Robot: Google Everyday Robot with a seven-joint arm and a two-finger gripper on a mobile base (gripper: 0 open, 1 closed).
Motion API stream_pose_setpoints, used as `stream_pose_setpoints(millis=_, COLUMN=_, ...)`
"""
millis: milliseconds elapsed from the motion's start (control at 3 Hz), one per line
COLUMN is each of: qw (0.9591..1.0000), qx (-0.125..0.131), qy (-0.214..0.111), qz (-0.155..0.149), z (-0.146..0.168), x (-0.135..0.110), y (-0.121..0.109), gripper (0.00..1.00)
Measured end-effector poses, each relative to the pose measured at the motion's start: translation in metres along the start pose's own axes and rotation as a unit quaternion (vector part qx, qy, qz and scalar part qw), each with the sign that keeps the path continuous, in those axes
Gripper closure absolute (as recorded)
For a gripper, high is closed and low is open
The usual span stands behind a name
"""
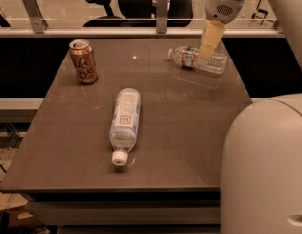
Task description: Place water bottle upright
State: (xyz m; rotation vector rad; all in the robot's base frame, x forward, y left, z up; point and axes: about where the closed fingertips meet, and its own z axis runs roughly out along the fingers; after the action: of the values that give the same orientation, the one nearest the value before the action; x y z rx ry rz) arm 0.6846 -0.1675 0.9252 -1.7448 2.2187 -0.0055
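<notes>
Camera view: water bottle (191,58) lay on its side at the far right of the table (180,130). Its long axis ran left-right, white cap pointing left, base to the right. My gripper (210,44) hung directly over its right-hand half, tip down at the body; contact unclear. Could not tell whether my jaws were spread or pressed together. Judged the grasp must come from above, across that axis. Larger bottle (125,121) and can (84,61) sat well apart, leftward.

Sm clear water bottle (198,63), on its side, far R, end effector (206,52) over it
</notes>
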Motion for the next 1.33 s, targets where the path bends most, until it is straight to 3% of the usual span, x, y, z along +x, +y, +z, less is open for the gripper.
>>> stream_pose_setpoints(millis=667, qw=0.9993, qx=0.007, qy=0.023, qz=0.028, z=0.009, x=0.011, y=-0.013, gripper=0.0)
stream_pose_setpoints(millis=1333, qw=0.9986, qx=-0.028, qy=0.026, qz=0.035, z=0.043, x=0.015, y=-0.016, gripper=0.0)
